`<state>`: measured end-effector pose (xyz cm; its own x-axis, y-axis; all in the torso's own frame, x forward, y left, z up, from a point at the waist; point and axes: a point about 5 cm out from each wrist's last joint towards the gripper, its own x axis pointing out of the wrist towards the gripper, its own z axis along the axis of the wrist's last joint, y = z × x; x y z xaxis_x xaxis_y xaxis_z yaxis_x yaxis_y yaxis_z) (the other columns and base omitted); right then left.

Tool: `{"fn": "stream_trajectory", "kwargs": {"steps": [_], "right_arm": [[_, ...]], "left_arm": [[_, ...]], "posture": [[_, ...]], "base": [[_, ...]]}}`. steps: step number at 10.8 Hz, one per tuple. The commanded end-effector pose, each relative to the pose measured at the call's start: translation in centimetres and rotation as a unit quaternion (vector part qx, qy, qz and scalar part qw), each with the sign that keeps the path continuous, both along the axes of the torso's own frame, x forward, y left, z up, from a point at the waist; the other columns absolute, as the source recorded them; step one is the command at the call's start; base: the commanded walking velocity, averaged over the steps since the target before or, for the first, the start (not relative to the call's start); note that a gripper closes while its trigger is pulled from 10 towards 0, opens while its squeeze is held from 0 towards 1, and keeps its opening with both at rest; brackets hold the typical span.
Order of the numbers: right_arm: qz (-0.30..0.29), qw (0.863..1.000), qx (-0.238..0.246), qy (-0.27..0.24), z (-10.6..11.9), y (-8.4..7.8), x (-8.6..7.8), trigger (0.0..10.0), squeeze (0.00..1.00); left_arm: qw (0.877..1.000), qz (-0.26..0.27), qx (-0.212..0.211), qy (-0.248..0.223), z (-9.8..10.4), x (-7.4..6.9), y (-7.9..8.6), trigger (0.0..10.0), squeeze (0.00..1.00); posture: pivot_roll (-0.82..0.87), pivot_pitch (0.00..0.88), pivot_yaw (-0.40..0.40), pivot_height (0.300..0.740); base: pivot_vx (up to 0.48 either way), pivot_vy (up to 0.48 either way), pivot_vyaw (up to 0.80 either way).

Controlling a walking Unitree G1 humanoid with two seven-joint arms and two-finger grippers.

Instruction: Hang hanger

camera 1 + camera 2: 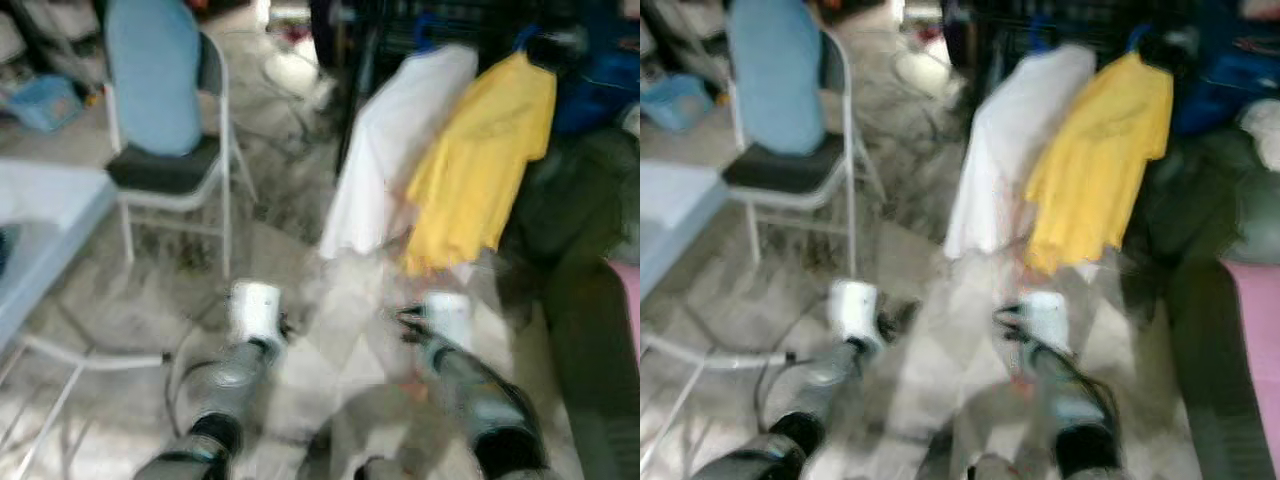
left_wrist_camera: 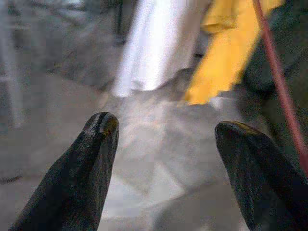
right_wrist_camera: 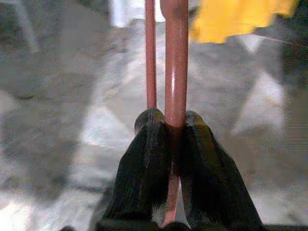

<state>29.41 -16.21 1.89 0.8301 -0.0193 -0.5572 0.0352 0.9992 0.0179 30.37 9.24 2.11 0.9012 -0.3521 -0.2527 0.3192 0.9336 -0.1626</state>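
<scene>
A red hanger runs straight out from between the pads of my right gripper, which is shut on its bar; a second thin bar of the hanger lies beside it. The same hanger crosses the left wrist view as a red rod. My left gripper is open with nothing between its fingers. Both arms reach forward low over the floor, left and right. Ahead hang a white garment and a yellow shirt on blue hangers from a dark rack. The view is blurred.
A folding chair with a blue cushion against its back stands ahead on the left. A pale table edge lies at far left. Dark green fabric and something pink are on the right. A cable trails across the marbled floor.
</scene>
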Motion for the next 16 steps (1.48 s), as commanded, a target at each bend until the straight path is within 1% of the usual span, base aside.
{"fn": "stream_trajectory", "kwargs": {"steps": [1,4,6,7,8,9,10,11,14,16], "right_arm": [[0.016,1.000,0.013,0.000,0.0,1.3,0.0,10.0,0.00],[0.020,1.000,0.016,0.011,-0.7,1.7,-0.7,10.0,0.00],[0.020,1.000,0.018,0.013,-0.8,2.0,-0.9,10.0,0.00],[0.010,1.000,0.014,0.013,-0.9,1.9,-0.8,10.0,0.00],[-0.008,1.000,0.014,0.019,-1.0,1.4,-0.8,10.0,0.00],[-0.009,1.000,0.014,0.022,-1.2,1.3,-0.9,10.0,0.00],[-0.006,1.000,0.015,0.023,-1.3,1.4,-0.9,10.0,0.00],[0.000,1.000,0.015,0.024,-1.2,1.8,-0.8,10.0,0.00],[0.004,1.000,0.012,0.023,-1.2,2.1,-0.7,10.0,0.00],[0.001,1.000,0.009,0.022,-1.3,1.9,-0.7,10.0,0.00]], "left_arm": [[1.000,0.010,0.011,0.010,-0.5,-0.2,1.3,10.0,0.00],[1.000,0.007,0.012,0.019,-0.8,-0.5,1.2,10.0,0.00],[1.000,-0.001,0.017,0.020,-0.9,-0.6,1.1,10.0,0.00],[1.000,-0.002,0.020,0.023,-1.0,-0.6,1.0,10.0,0.00],[0.999,-0.005,0.028,0.030,-1.1,-0.7,0.7,10.0,0.00],[0.999,-0.010,0.003,0.037,-1.3,-0.9,0.6,10.0,0.00],[0.999,-0.011,-0.004,0.033,-1.3,-1.0,0.7,10.0,0.00],[0.999,-0.014,-0.014,0.034,-1.3,-1.1,0.6,10.0,0.00],[0.999,-0.021,-0.019,0.033,-1.2,-1.0,0.3,10.0,0.00],[0.999,-0.028,-0.022,0.034,-1.2,-1.1,0.2,10.0,0.00]], "posture": [[-0.19,0.121,0.010,0.740],[-0.19,0.122,0.020,0.740],[-0.19,0.117,0.028,0.740],[-0.19,0.115,0.032,0.740],[-0.18,0.113,0.035,0.740],[-0.18,0.109,0.036,0.740],[-0.18,0.107,0.036,0.740],[-0.18,0.102,0.035,0.740],[-0.18,0.098,0.033,0.740],[-0.19,0.096,0.036,0.740]], "base": [[0.401,0.262,0.00],[0.383,0.288,0.00],[0.336,0.343,0.00],[0.000,0.000,0.00],[0.000,0.000,0.00],[0.000,0.000,0.00],[0.000,0.000,0.00],[0.315,0.000,0.00],[0.409,0.000,0.00],[0.437,0.000,0.00]]}}
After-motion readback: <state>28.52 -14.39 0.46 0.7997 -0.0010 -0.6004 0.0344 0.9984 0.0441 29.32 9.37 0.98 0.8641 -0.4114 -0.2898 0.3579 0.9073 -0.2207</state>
